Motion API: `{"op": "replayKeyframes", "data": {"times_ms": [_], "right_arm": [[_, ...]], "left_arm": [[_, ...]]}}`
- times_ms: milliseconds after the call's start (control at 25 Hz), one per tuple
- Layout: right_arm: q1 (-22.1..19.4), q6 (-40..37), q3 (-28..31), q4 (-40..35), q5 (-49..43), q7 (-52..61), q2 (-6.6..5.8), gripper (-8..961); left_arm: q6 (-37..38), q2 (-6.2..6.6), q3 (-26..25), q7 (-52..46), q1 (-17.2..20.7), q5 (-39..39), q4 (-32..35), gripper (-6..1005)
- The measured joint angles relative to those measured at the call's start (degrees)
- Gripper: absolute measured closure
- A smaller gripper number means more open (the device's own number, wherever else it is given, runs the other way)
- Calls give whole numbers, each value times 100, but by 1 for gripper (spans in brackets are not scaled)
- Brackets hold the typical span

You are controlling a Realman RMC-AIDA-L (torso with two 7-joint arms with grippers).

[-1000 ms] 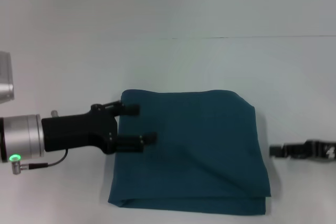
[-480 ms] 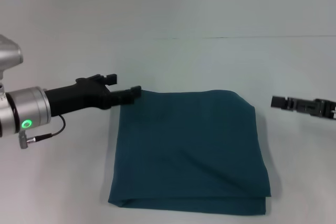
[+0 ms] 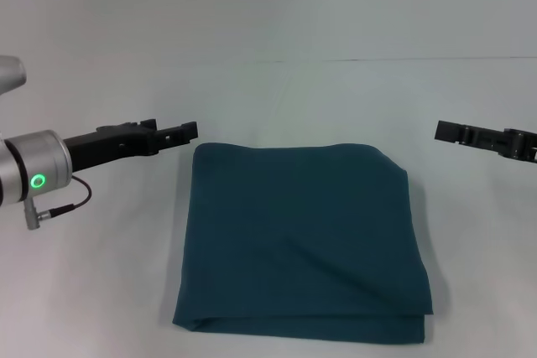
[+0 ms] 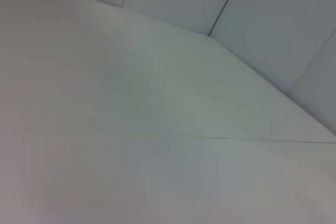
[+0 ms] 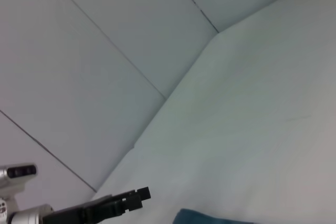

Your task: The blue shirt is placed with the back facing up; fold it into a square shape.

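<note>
White tabletop (image 3: 277, 98) is carrying the soft dark teal-blue cotton shirt (image 3: 302, 241), lying folded square in the near middle. It is looking limp; edges are offering the grip. Left gripper (image 3: 186, 131) and right gripper (image 3: 445, 132) are hovering clear, holding nothing; the left is spread, but whether the right is, I cannot tell.

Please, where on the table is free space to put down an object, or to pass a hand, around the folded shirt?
The white table is bare beyond the folded dark teal-blue cotton shirt, up to the back wall. Bare strips also lie on both sides of it, though the left gripper hangs near its far left corner and the right gripper off its right side. The front edge offers little room.
</note>
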Motion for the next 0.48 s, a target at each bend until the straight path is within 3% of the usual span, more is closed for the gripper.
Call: {"op": "replayKeyframes", "data": {"times_ms": [160, 480], "right_arm": [[19, -66, -102, -3, -16, 108, -121, 24], [15, -129, -100, -14, 6, 455, -225, 26]], "left_arm": [[-285, 0, 44, -387, -3, 186, -25, 62], [-655, -81, 417, -665, -44, 410, -95, 69]]}}
